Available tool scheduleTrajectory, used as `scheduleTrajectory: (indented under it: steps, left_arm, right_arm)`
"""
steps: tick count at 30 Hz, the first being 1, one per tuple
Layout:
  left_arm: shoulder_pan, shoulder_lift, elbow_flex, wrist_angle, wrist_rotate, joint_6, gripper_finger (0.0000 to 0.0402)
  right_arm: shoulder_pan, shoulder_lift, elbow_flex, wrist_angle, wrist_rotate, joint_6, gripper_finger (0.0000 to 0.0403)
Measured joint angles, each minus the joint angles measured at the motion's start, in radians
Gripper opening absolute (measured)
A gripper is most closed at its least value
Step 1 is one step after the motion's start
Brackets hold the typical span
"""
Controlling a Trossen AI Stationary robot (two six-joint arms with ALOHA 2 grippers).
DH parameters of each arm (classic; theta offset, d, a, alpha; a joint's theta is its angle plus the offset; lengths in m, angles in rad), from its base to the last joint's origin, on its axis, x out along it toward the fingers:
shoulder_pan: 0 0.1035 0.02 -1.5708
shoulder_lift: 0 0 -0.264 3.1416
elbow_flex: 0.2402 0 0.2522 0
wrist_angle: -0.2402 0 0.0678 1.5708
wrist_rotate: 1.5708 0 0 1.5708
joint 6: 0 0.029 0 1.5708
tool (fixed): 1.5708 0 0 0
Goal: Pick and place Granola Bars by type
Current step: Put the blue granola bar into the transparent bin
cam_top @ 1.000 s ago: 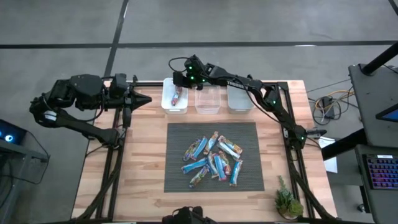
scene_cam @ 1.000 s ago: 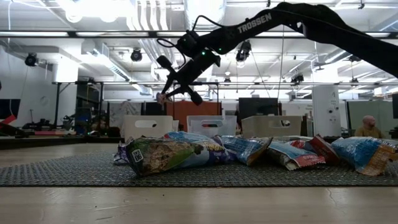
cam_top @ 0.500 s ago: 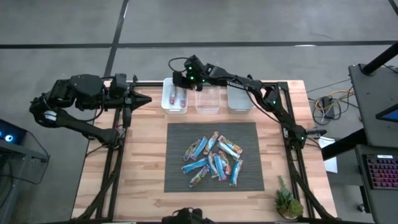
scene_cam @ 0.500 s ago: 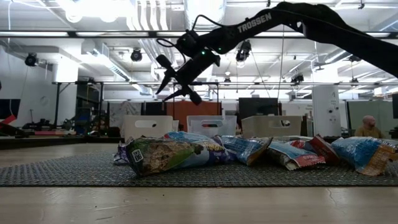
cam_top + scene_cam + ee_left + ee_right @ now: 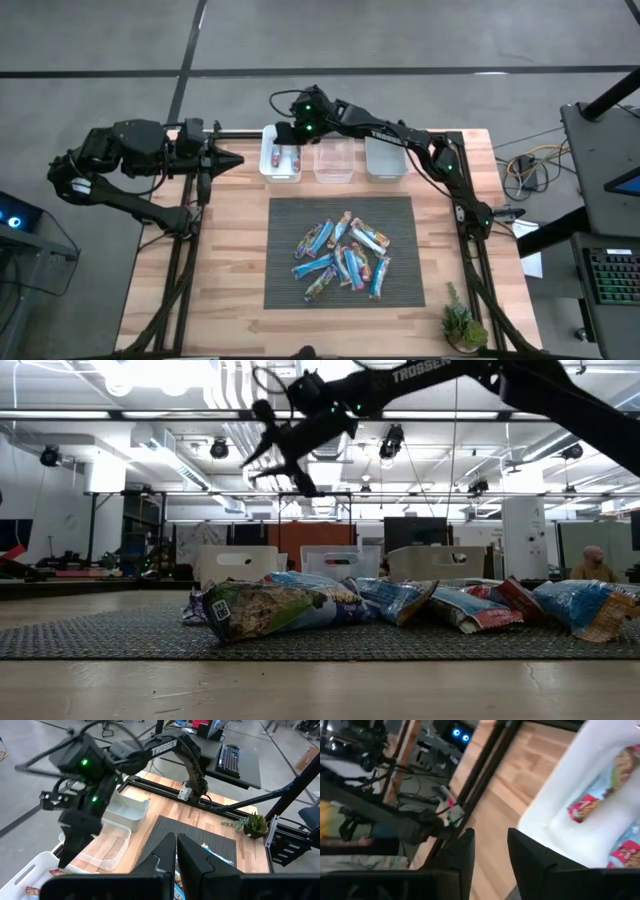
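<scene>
Several granola bars (image 5: 342, 260) in blue wrappers lie heaped on the dark mat (image 5: 285, 215); the low view shows them too (image 5: 300, 605). Some red-printed bars (image 5: 283, 156) lie in the far-left white bin (image 5: 268, 165), and the right wrist view also shows these bars (image 5: 587, 810). My right gripper (image 5: 275, 452) hangs open and empty high above that bin (image 5: 555, 815). My left gripper (image 5: 232, 160) waits shut at the table's left edge, apart from everything; its fingers (image 5: 176, 851) show closed together.
A clear bin (image 5: 335, 160) and another white bin (image 5: 385, 157) stand to the right of the filled one along the far edge. A small plant (image 5: 463, 325) sits at the near right corner. Bare wood surrounds the mat.
My right gripper held a bar over the far-left bin, opened and let it drop in. Then it rose well above the bin and rolled a little, fingers still apart. The bar now lies in the bin with the others.
</scene>
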Motion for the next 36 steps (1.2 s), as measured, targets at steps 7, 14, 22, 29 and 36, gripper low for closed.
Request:
scheduleTrajectory:
  steps: [7,14,22,29,36]
  left_arm:
    - [0.0,0.0,0.0,0.0,0.0,0.001,0.0]
    - [0.0,0.004,0.0,-0.001,0.0,0.002,0.0]
    - [0.0,0.019,0.0,-0.002,0.0,0.002,0.0]
    - [0.0,0.045,0.0,-0.002,0.0,0.002,0.0]
    - [0.0,0.07,0.0,0.0,0.0,0.0,0.0]
  right_arm:
    - [0.034,-0.083,0.0,-0.016,0.004,-0.114,0.0071]
    - [0.075,-0.158,0.0,-0.084,-0.001,-0.26,0.0038]
    - [0.131,-0.252,0.0,-0.274,-0.001,-0.456,0.0013]
    - [0.186,-0.348,0.0,-0.412,0.005,-0.617,0.0008]
    - [0.244,-0.431,0.0,-0.509,0.06,-0.738,0.0008]
